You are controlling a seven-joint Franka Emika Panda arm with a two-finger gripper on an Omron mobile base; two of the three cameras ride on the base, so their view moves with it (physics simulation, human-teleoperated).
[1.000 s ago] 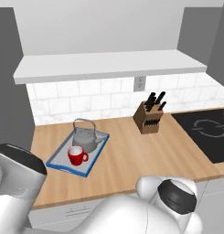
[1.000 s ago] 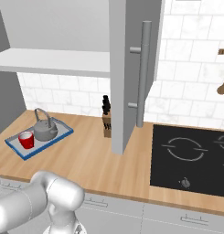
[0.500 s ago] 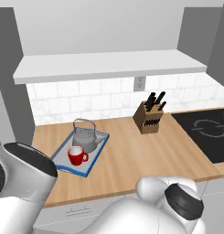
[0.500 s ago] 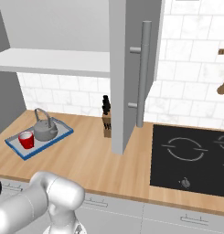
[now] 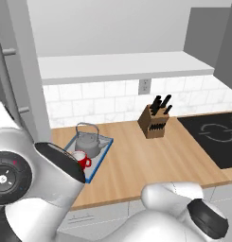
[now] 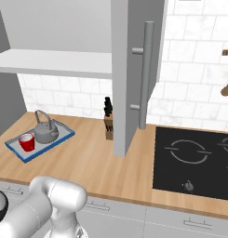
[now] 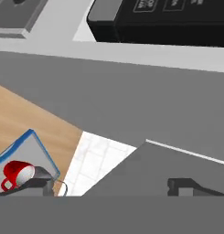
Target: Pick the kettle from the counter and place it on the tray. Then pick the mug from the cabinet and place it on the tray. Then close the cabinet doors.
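Gripper (image 7: 111, 191) fingers stand wide apart, holding nothing. Both cabinet doors (image 6: 134, 69) hang open above the wooden counter (image 5: 150, 160), where the blue-rimmed tray (image 6: 22, 154) carries the kettle (image 5: 87, 144) with the red mug (image 6: 26, 142) just beside it.

One kettle (image 5: 87, 144), one red mug (image 5: 81, 159) and one blue-rimmed tray (image 5: 102, 152) are sitting together on the wooden surface (image 5: 136, 165) — a single one of each — and one knife block (image 5: 155, 123) is standing further along it, with about four dark knife handles (image 5: 160, 103) poking out, though the exact number is hard to tell. One black cooktop (image 6: 194, 160) is lying set into the surface, showing at least two ring markings, while two cabinet doors (image 6: 134, 69) are standing open, each carrying one long bar handle (image 6: 145, 74). On the tiled wall one socket (image 5: 144, 86) is showing, and two or so wooden utensils (image 6: 226, 83) are hanging — cut off at the picture's edge.
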